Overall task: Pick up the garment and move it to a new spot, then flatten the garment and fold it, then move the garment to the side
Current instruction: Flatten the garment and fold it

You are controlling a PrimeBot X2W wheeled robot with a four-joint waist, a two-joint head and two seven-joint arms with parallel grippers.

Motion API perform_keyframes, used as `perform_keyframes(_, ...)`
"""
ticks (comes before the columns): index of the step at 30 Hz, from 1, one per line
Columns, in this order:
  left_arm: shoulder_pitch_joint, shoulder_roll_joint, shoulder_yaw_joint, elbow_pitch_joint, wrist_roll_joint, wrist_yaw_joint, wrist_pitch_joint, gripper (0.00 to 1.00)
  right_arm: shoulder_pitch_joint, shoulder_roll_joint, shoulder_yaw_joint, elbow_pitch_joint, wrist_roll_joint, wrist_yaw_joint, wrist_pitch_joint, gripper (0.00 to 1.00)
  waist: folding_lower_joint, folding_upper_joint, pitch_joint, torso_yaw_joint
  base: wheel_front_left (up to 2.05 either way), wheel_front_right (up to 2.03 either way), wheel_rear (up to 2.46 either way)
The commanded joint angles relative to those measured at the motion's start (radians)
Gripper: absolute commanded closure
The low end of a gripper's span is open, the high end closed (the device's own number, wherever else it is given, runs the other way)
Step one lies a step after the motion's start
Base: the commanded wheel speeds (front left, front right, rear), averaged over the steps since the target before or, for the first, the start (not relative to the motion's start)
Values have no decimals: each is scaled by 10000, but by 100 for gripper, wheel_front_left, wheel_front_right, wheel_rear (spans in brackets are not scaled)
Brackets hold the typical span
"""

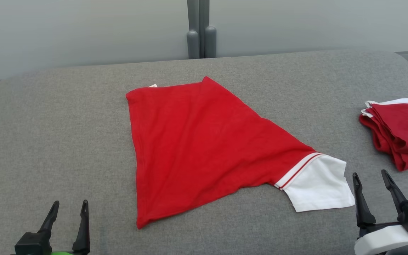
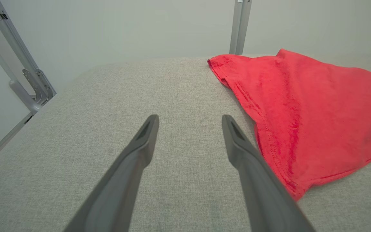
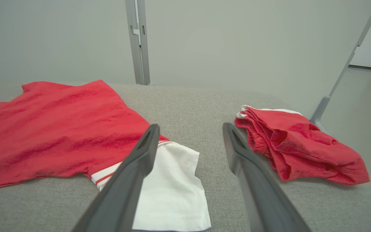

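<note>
The red garment (image 1: 204, 148) lies spread flat across the middle of the grey padded worktop (image 1: 48, 141). One straight edge runs from the far side down towards the near edge, and a small pale tag (image 1: 152, 85) peeks out at its far corner. Its white sleeve (image 1: 319, 184), trimmed with thin red and white stripes, reaches out towards the near right corner. Down at the near edge on the left sits the left gripper (image 1: 70, 203), fingers spread wide with nothing between them. It is off to the side of the garment's near point, with bare fabric of the worktop under it. Over on the right, the right gripper (image 1: 369, 173) is just beside the white cuff, jaws fully apart and empty. From its wrist view one finger crosses in front of the sleeve; whether it touches the cloth, I cannot tell. Beyond it, at the right edge, a folded pile of red and white clothing (image 1: 398, 131) rests well apart from the garment. A grey post (image 1: 201, 32) stands behind the far edge, against a pale wall.
</note>
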Motion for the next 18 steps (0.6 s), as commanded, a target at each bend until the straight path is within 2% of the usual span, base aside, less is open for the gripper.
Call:
perform_keyframes(1,172,-173,317,8,242,-225,-29,0,130,-1,-124,51,-36,-16,-30,0,0,0,-45,-49,0,0,0)
perform_keyframes(4,267,-481,816,-48,573,-619,-29,0,250,25,-246,215,-100,-16,-30,0,0,0,-54,-48,0,0,0)
perform_keyframes(11,438,-1093,1671,-228,1203,-1216,-29,0,263,107,-314,308,-133,-16,-30,0,0,0,-83,-67,0,0,0)
perform_keyframes(18,484,-1473,2077,-268,1565,-1488,-29,0,216,132,-245,299,-147,-16,-30,0,0,0,-114,-72,0,0,0)
